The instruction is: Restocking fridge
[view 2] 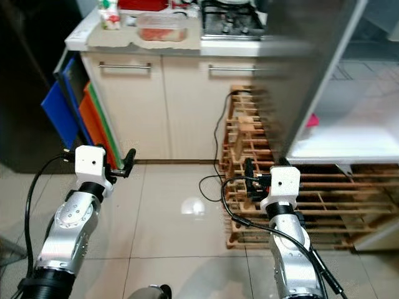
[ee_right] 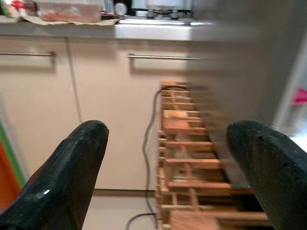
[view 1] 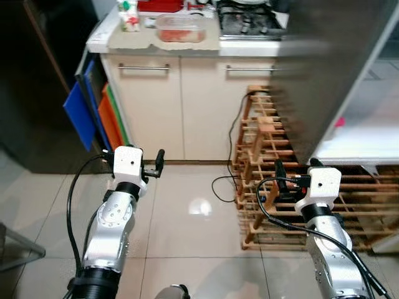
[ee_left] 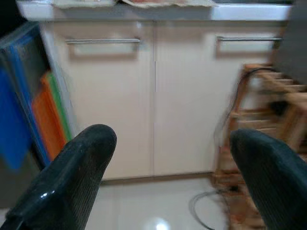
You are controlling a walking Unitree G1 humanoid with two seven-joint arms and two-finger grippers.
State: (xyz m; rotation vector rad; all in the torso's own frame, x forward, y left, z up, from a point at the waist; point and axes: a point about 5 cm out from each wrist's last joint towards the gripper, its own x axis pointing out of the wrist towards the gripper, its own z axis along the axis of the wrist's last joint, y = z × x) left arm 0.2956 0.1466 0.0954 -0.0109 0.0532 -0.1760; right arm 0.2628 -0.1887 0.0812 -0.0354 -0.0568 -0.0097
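On the counter (view 1: 249,45) stands a clear plastic container (view 1: 181,28) with something red and pale inside; what food it is, I cannot tell. Near it, towards the counter's left end, stands a small carton (view 1: 128,15). A gas hob (view 1: 248,21) lies just beside the container. Below are 2 beige cabinet doors (view 1: 187,106) with metal handles. A wooden rack (view 1: 265,143) stands on the tiled floor (view 1: 187,218), beside the grey fridge door (view 1: 324,68). Blue and orange boards (view 1: 93,115) lean at the cabinet's left. The left gripper (view 1: 156,163) and the right gripper (view 1: 293,168) both have fingers spread apart, holding nothing, above the floor.
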